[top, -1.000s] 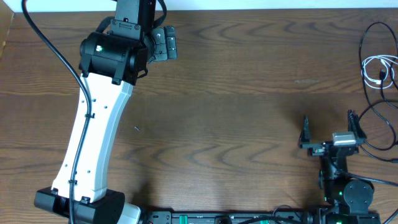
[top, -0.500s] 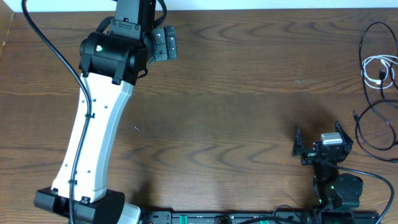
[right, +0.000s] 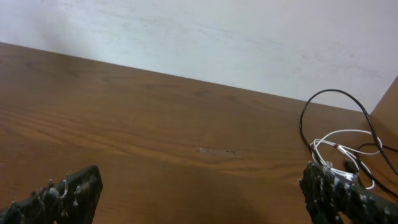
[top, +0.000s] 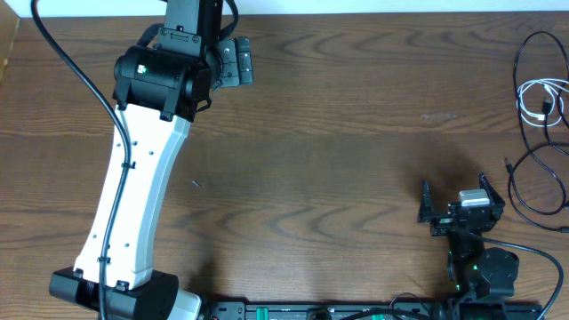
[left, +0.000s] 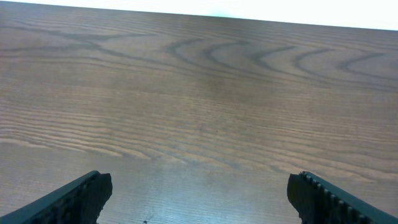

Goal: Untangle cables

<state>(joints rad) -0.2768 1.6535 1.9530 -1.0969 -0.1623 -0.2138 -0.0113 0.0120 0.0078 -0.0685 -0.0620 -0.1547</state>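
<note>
Cables (top: 519, 71), from overhead: lying in loose loops at the far right edge of the bench (top: 356, 133), well apart from the left hand (top: 233, 60). White cable (top: 532, 85) sitting among the black cables (top: 524, 116), with a lower black loop (top: 514, 182) curving down near the right hand (top: 455, 191) without touching it. Hovering close to the front edge, that right hand, fingers spread and grasping nothing. Reaching out to the far left with the left arm (top: 133, 178); cannot tell from above how that hand's fingers are standing.

From the left wrist: looking onto bare wood grain of the bench (left: 199, 93). Left hand (left: 199, 193) hanging released, its two fingertips (left: 81, 193) showing wide apart at the bottom corners, nothing lying between them.

From the right wrist: facing along the bench (right: 124, 124) toward a pale wall (right: 186, 37). Right hand (right: 199, 193) also released, fingertips (right: 68, 190) sitting far apart and empty. Lying ahead and to the right, the cables: a black cable (right: 303, 121) arching up in a tall loop, the white cable (right: 336, 142) bunching in small loops beneath that arch, both beyond the right fingertip.
</note>
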